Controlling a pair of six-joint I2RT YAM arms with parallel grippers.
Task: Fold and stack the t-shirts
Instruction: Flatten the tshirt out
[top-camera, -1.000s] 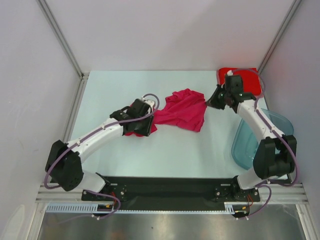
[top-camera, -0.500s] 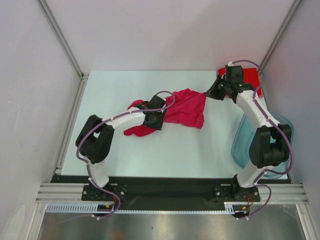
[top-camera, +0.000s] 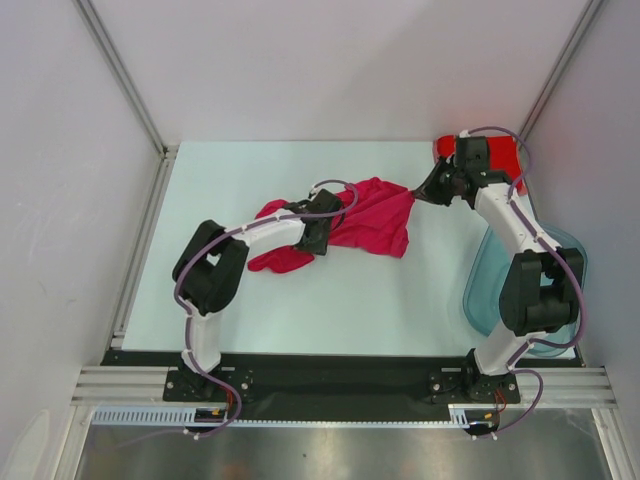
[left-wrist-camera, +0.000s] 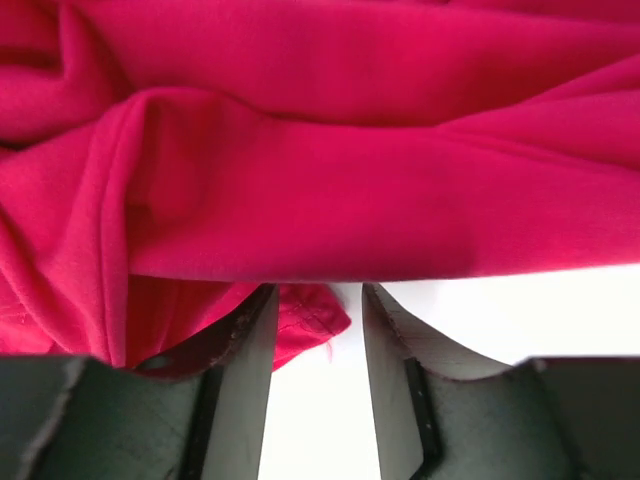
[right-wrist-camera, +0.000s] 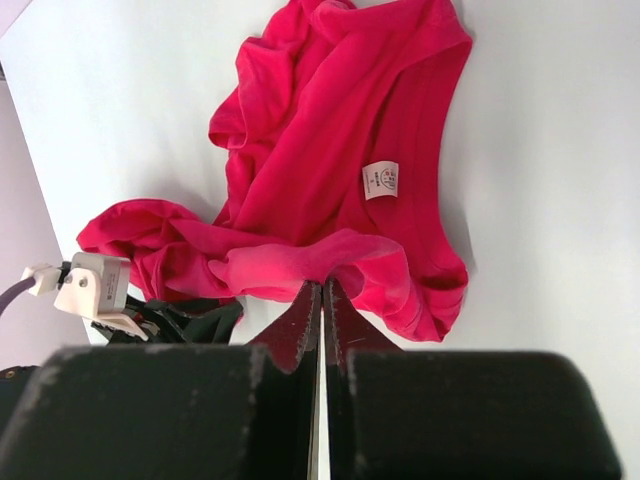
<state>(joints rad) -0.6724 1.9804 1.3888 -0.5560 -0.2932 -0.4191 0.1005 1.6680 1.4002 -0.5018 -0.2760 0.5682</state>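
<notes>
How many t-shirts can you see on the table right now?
2. The magenta-pink t-shirt lies crumpled in the middle of the table. The red t-shirt sits at the far right corner, partly hidden behind the right arm. More could be hidden beneath it.

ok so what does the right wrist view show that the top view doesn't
Only the right wrist view: the white label on the magenta t-shirt.

Only the top view: the red t-shirt at the far right corner and the blue-grey tub at the right edge.

Both: the crumpled magenta t-shirt lying on the pale table, with the right pincer shut on a fold of its edge and the left pincer at its other end.
</notes>
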